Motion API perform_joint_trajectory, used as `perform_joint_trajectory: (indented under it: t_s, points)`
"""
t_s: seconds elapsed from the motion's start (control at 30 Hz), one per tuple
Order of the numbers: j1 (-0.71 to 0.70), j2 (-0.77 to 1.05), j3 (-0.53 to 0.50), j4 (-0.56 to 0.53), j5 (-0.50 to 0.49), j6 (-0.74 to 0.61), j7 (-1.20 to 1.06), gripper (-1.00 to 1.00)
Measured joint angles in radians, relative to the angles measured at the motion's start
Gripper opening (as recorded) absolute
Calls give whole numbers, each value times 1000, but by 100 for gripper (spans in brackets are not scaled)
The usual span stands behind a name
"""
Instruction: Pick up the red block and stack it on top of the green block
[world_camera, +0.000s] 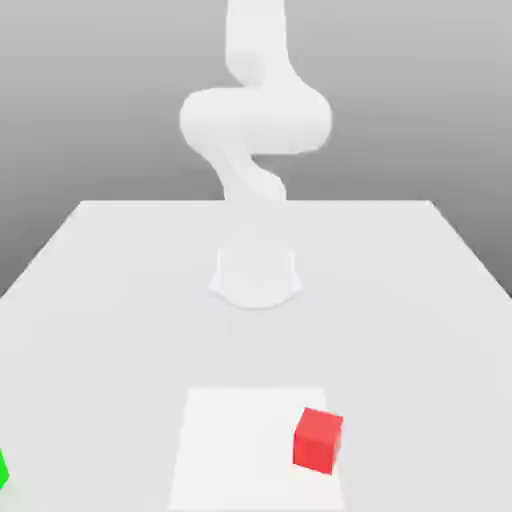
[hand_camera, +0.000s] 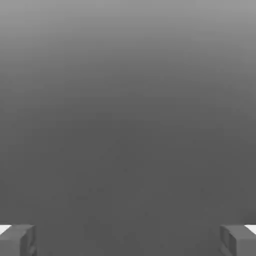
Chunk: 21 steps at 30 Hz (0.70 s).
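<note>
White tabletop (world_camera: 120, 300) carries the red block (world_camera: 318, 440) near the exterior view's right, well apart from the green block (world_camera: 3, 468); your hand (hand_camera: 128, 240) stands open, holding nothing

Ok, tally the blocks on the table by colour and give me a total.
red block: 1
green block: 1, a sliver at the exterior view's left edge
Total: 2

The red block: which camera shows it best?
The exterior view: the red block sits whole on the table, toward that view's right, near the front edge. The hand view gives plain grey between the open gripper fingertips, so it tells nothing about the block.
</note>
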Motion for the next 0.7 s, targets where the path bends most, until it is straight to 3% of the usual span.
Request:
perform_joint_trajectory:
  t_s: [0.37,0.7]
  points:
    - [195,406,-109,-148,45,195,-491,0]
    - [273,766,-108,-281,49,371,-903,0]
